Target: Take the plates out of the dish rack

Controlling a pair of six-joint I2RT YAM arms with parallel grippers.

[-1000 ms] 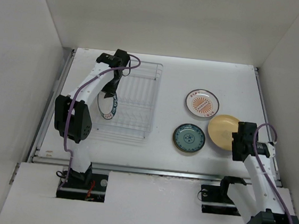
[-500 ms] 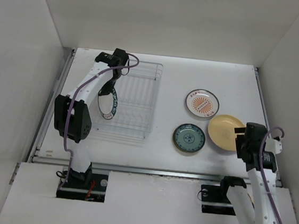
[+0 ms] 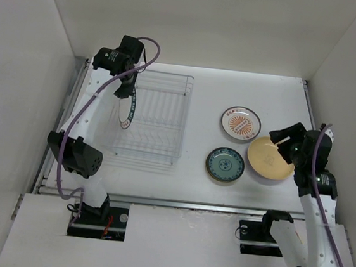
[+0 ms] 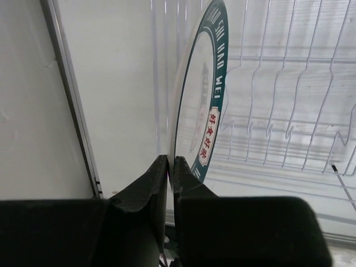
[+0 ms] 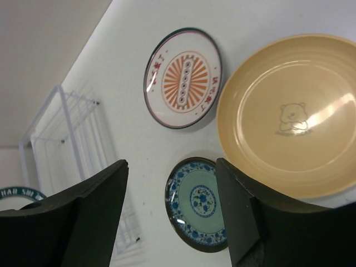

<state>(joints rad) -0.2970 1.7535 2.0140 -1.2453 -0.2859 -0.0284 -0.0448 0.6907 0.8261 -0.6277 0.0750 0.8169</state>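
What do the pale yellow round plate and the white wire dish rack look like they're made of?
Pale yellow round plate: likely melamine or glazed ceramic, glossy; soft light reflections cross its smooth surface.
White wire dish rack: thin metal wire, seemingly coated or plated; slender rigid rods with slight sheen.
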